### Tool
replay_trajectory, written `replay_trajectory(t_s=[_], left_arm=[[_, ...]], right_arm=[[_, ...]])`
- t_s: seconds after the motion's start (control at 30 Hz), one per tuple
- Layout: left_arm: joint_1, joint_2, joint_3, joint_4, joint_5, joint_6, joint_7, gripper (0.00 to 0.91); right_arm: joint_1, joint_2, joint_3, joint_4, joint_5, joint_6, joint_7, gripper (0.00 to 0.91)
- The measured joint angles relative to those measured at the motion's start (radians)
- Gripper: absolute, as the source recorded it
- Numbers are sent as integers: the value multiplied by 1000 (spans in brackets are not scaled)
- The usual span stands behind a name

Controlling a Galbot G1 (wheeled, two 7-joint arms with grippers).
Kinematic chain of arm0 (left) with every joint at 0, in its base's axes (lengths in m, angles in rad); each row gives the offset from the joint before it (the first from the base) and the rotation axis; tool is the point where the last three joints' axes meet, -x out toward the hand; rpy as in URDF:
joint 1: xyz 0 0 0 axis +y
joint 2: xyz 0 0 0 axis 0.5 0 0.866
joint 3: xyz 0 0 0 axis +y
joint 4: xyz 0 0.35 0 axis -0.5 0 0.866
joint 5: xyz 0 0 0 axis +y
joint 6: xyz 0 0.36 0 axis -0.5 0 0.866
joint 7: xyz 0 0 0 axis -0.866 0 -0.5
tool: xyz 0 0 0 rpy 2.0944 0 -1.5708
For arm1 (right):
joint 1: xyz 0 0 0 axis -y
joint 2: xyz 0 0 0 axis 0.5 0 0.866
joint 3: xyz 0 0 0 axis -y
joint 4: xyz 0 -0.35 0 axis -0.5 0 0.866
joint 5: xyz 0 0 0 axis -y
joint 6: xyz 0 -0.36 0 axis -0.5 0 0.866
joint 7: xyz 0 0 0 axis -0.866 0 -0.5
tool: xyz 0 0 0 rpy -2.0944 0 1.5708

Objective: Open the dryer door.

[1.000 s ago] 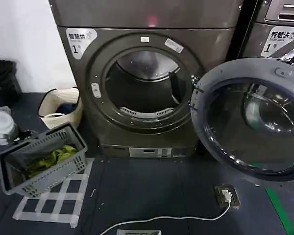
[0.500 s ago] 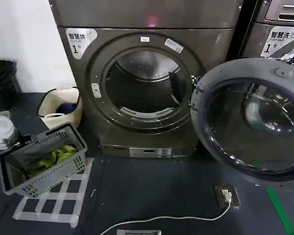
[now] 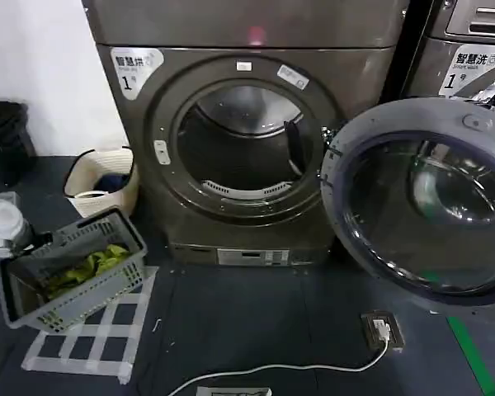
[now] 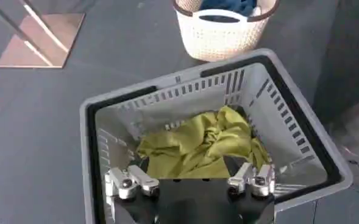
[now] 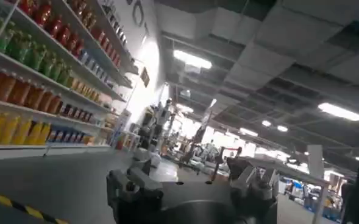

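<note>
The dryer door (image 3: 425,202) hangs swung fully open right of the dryer (image 3: 247,132), unchanged over the last second; task looks complete; left tool (image 4: 190,182) spread apart above the grey basket (image 4: 301,140); right tool (image 5: 191,189) parted, empty, pointing away.

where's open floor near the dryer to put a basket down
Bare dark floor lies right before the dryer, between the grey basket and the floor socket. The left side is crowded: grey basket, white basket, tape grid. The open door overhangs the right; a white cable crosses nearer.

Both hands (image 4: 190,182) (image 5: 191,185) open, fingers apart.
</note>
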Motion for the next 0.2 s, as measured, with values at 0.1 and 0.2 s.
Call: replay_trajectory(t_s=[0.1,0.2], left_arm=[[0,0,-1,1,-1,0,1,907],[0,0,-2,1,-2,0,2,907]], right_arm=[[0,0,0,0,0,1,-1,907],[1,0,-1,0,0,5,-3,907]])
